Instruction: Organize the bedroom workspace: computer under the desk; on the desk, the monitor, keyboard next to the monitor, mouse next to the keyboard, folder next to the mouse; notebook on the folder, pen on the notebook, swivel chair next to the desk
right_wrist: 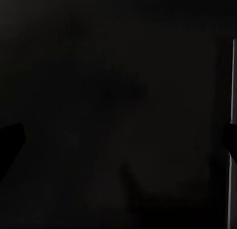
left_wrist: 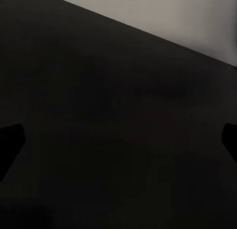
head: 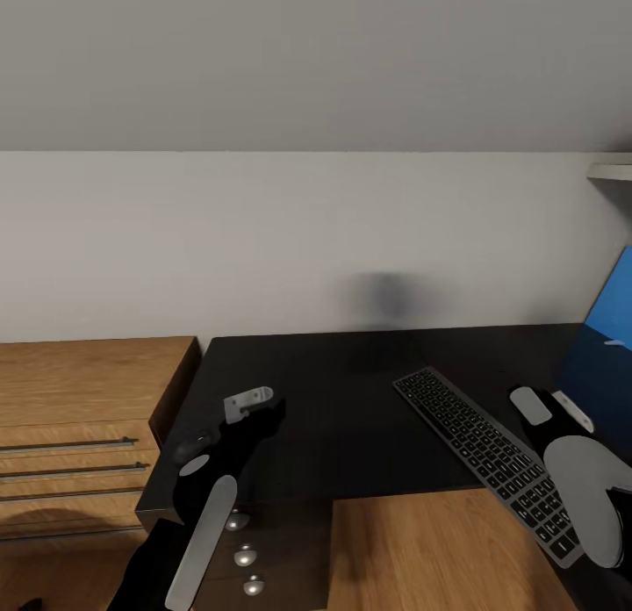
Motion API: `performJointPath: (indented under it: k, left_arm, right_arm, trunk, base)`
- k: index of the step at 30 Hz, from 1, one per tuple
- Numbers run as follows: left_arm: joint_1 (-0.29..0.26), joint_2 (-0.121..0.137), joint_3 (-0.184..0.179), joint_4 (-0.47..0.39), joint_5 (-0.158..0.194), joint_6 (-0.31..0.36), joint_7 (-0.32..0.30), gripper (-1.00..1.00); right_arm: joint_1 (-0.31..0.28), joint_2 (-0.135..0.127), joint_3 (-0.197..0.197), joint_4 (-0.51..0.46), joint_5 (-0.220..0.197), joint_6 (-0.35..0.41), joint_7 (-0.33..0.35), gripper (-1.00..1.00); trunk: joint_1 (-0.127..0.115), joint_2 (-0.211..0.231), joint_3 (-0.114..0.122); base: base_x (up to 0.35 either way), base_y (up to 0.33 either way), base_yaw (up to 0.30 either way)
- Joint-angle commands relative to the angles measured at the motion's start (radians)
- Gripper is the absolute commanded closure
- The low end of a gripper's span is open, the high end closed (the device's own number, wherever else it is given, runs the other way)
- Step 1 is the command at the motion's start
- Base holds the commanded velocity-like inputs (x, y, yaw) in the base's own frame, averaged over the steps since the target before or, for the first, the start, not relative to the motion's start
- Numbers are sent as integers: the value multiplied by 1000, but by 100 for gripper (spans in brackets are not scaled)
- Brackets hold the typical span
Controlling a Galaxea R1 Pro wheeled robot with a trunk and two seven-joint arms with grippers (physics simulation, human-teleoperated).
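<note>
Glossy black, the desk (head: 351,418) ran along the pale wall (head: 263,242), and the keyboard (head: 487,449) lay on it at an angle toward the right side, its near end reaching the front edge. Past the keyboard's right, at the picture's edge, stood a bright blue surface (head: 613,308); what it was could not be told. The right gripper (head: 551,406) hung over the desktop just beside the keyboard, and its wrist view showed its fingertips (right_wrist: 10,140) at opposite edges, spread wide with nothing between them. The left gripper (head: 250,402) hovered over the desk's left part, jaws likewise wide apart and empty. Silver knobs (head: 245,556) marked the dark drawer unit (head: 290,549) below. A light-wood cabinet (head: 79,435) with bar handles adjoined the desk's left end.
</note>
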Motion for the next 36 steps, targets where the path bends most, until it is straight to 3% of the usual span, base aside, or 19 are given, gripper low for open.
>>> performJointPath:
  k: [1,8,19,28,36]
  left_arm:
    - [-1,0,-1,-1,10,2,10,-100]
    - [-1,0,-1,-1,10,2,10,-100]
    - [-1,0,-1,-1,10,3,10,-100]
    - [-1,0,-1,-2,10,3,10,-100]
    - [-1,-1,-2,-4,10,3,10,-100]
  right_arm:
    - [0,0,-1,-2,-8,6,-5,-100]
    - [0,0,-1,1,-47,8,-7,-100]
    - [0,0,-3,2,-54,21,-10,-100]
    - [0,0,-99,2,-56,32,-61,-100]
    - [0,1,-118,-1,-56,51,-71,-100]
  trunk:
    - [0,-1,-1]
    - [0,-1,-1]
    - [0,-1,-1]
    - [0,-1,-1]
    - [0,-1,-1]
  base:
    - [0,0,0]
    - [0,0,0]
    - [0,0,0]
    - [0,0,0]
    - [0,0,0]
